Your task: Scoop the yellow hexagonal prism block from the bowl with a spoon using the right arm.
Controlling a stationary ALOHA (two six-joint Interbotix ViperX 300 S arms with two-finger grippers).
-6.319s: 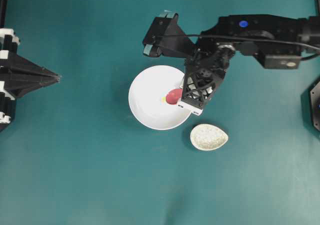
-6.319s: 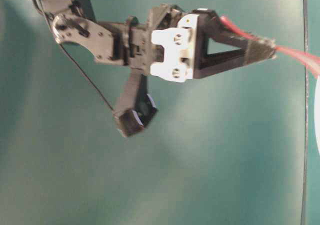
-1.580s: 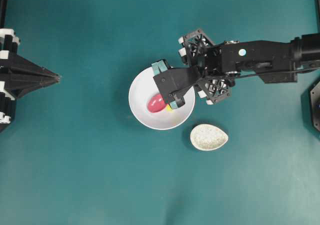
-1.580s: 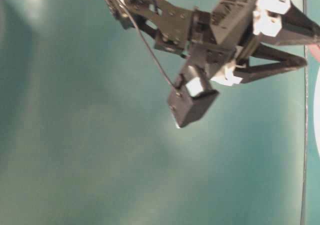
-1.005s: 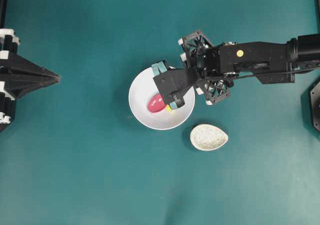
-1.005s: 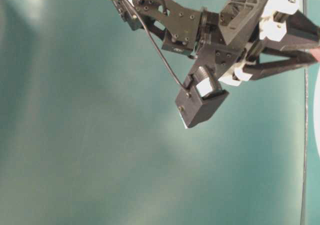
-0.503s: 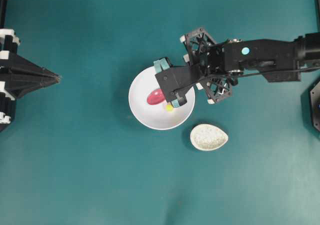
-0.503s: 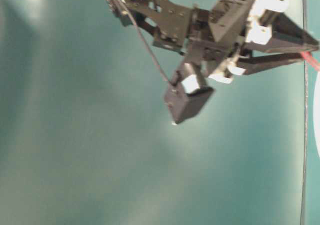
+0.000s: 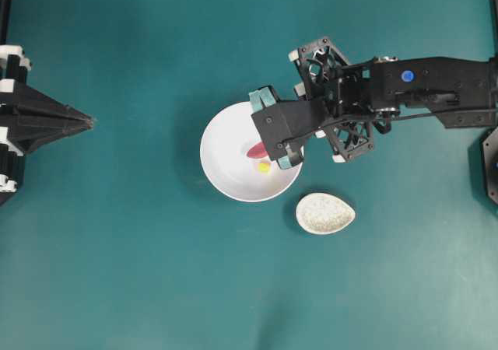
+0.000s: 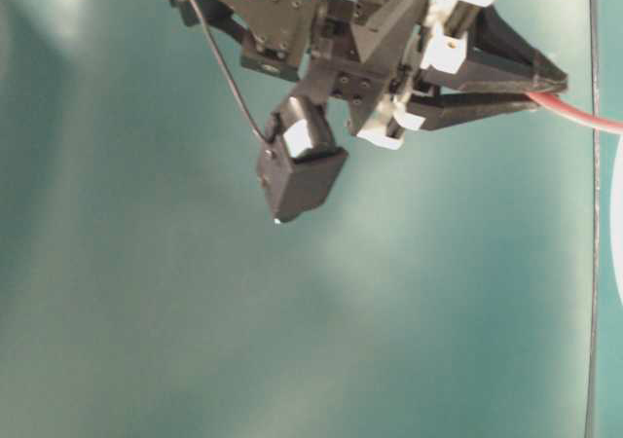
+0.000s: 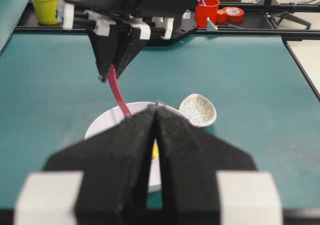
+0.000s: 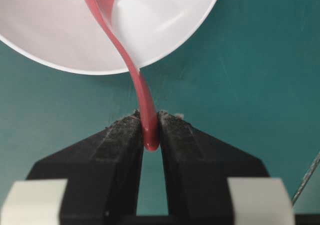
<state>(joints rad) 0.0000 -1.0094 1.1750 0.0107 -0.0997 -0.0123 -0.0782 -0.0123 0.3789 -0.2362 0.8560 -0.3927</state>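
Right gripper (image 12: 150, 130) fingers clamp the spoon (image 12: 134, 72) handle above the bowl (image 9: 226, 171); yellow hexagonal prism block (image 9: 264, 167) lies inside, beside the scoop; left gripper (image 11: 156, 110) fingers closed, empty.

My jaws (image 11: 156, 135): closed together, empty, filling the lower foreground, tips pointing at the bowl.
Bowl (image 11: 107, 122): white, on the teal table (image 11: 250, 75), partly hidden behind my jaws.
Block (image 11: 155, 151): sliver of yellow seen beside my jaws, inside the bowl.
Spoon (image 11: 119, 96): pink-red handle slants up out of the bowl.
Right gripper (image 11: 111, 75): pointing down, pinching the handle's top end.
Spoon rest (image 11: 198, 109): crackled cream dish, just right of the bowl.
Far edge: red cup (image 11: 207, 11), yellow and blue stacked cups (image 11: 44, 4), tape roll (image 11: 232, 12).
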